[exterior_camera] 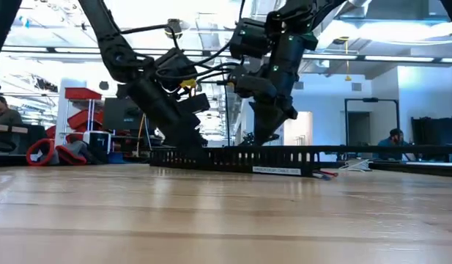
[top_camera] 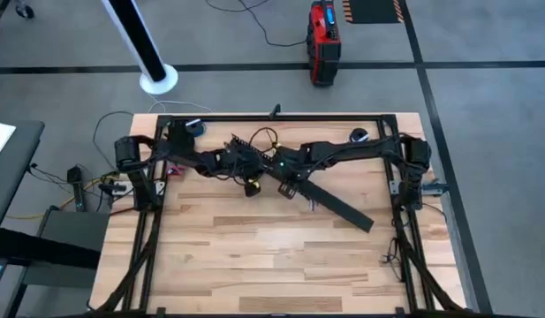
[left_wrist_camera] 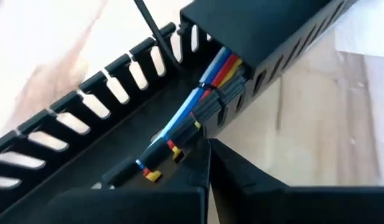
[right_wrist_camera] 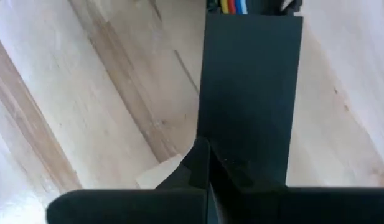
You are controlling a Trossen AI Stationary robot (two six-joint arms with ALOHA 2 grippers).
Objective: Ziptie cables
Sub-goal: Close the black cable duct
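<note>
The cables (left_wrist_camera: pixel 201 102) lie in the slotted channel (left_wrist_camera: pixel 86 118), just ahead of the left gripper (left_wrist_camera: pixel 207 177), apparently closed empty. The right gripper (right_wrist_camera: pixel 207 177) sits closed over the lid (right_wrist_camera: pixel 251 87). Bare table (top_camera: pixel 254 256) nearer.

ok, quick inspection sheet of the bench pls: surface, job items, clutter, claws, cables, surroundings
Surface: wooden table, bare in front.
Job's things: cables, blue, red, yellow and grey, lying in the slotted channel; flat black strip covers part of them.
Clutter: a few small items and loose leads near the table's edges.
Claws: left claw shut empty just behind the cables; right claw shut over the strip.
Cables: loose leads off the table's left edge.
Surroundings: red case on the floor; seated people behind.
</note>
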